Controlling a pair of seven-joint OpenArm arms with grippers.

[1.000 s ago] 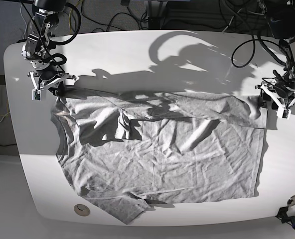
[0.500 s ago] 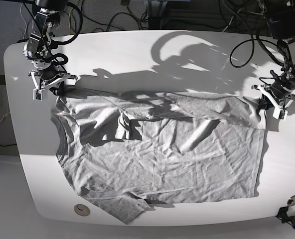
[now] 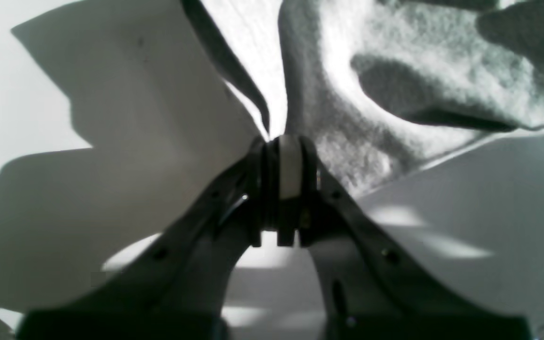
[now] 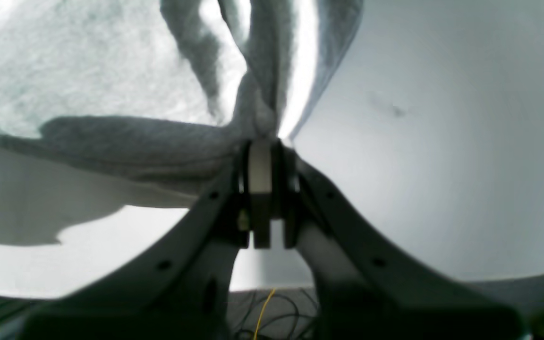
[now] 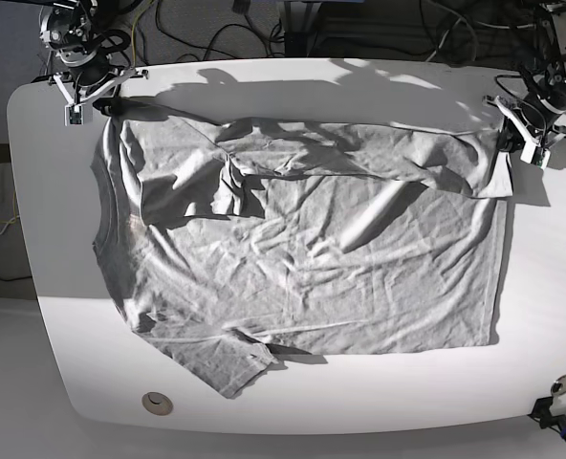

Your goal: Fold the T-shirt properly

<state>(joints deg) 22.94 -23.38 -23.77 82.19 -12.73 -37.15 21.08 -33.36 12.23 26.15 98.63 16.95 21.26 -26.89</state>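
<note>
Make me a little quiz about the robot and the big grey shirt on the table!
1. True or false: both grippers are pinching the T-shirt.
2. Which edge of the shirt do the left gripper and right gripper hold in the base view? A) the far edge B) the near edge C) the middle
3. Fill in: the shirt lies on a ____ table.

Key:
1. True. In the wrist views the left gripper and right gripper are each shut on grey cloth.
2. A, at its two far corners.
3. White.
</note>
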